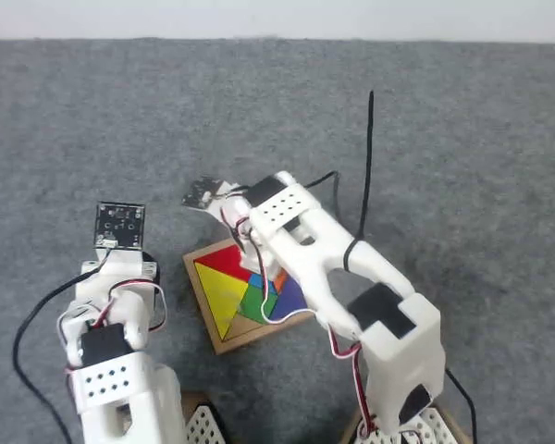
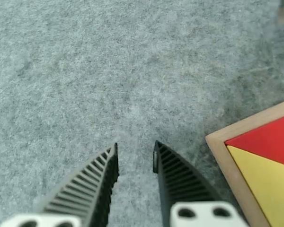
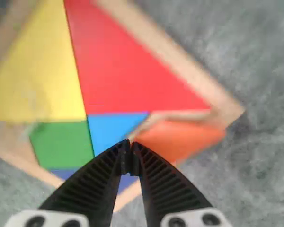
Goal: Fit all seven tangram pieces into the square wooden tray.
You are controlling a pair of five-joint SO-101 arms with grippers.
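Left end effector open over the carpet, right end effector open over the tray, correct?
No: the right end effector is shut, tips together, as the right wrist view shows. It is over the tray, and the left end effector is open over the carpet.

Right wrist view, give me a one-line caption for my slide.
Right gripper, shut, above the wooden tray and its red triangle, yellow triangle, green piece, blue piece and orange piece.
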